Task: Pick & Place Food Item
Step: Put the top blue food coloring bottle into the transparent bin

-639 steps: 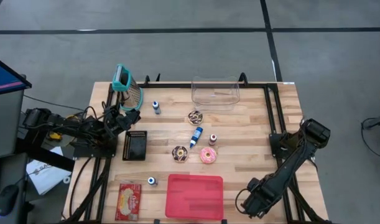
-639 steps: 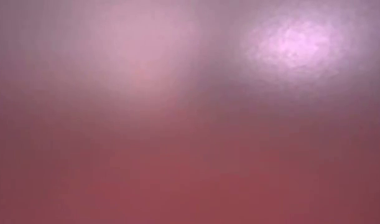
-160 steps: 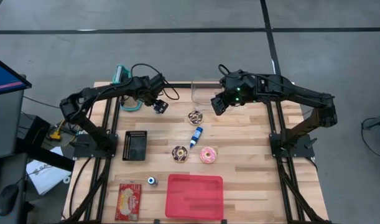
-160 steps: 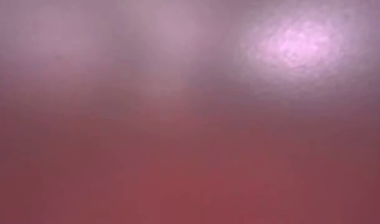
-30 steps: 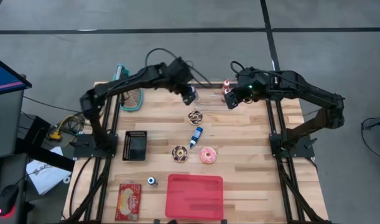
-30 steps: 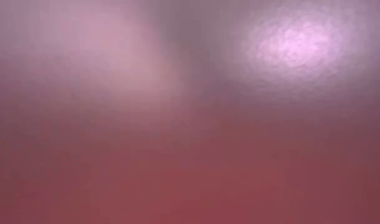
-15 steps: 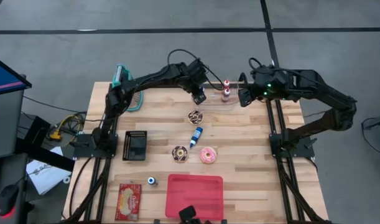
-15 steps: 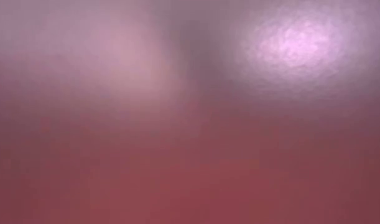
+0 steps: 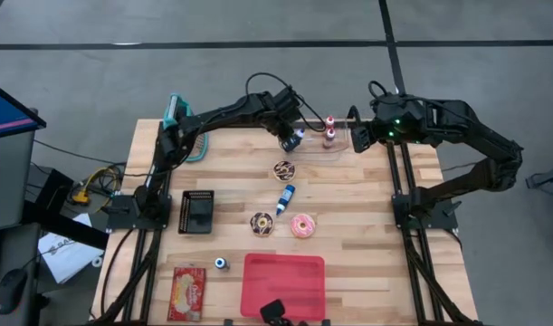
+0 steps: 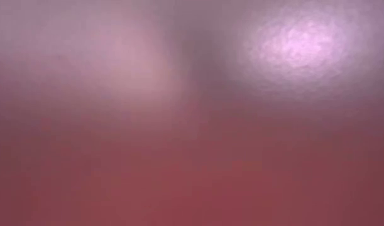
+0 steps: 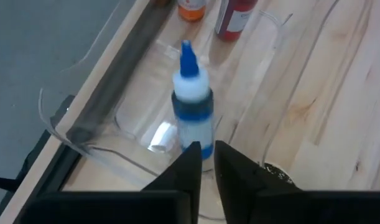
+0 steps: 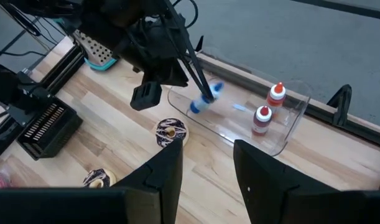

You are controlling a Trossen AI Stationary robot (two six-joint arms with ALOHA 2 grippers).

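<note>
The left gripper (image 9: 295, 141) reaches over the clear bin (image 9: 341, 152) at the far edge of the table (image 9: 367, 217); its fingers (image 11: 191, 163) stand nearly together just at the base of a blue-capped bottle (image 11: 192, 106), which stands tilted inside the bin, and whether they pinch it or merely touch it I cannot tell; beyond it in the same bin stand a red bottle (image 11: 235, 17) and an orange-capped bottle (image 11: 191, 7), side by side and apart from the blue one. The right gripper (image 9: 357, 139) hangs above the bin's right end, near the table's far right corner, its fingers (image 12: 166, 167) parted and holding nothing. On the open boards, a chocolate donut (image 9: 283, 169) lies just in front of the bin; a blue tube (image 9: 286, 198) lies near the middle; a second chocolate donut (image 9: 262, 224) and a pink donut (image 9: 303, 225) sit side by side nearer the front; a red tray (image 9: 283, 286) rests at the front edge; a snack packet (image 9: 187, 292) lies at the front left corner; a black box (image 9: 196, 212) sits toward the left edge; a teal grater (image 9: 187, 132) lies at the far left corner. The low view gives only a pinkish blur.
</note>
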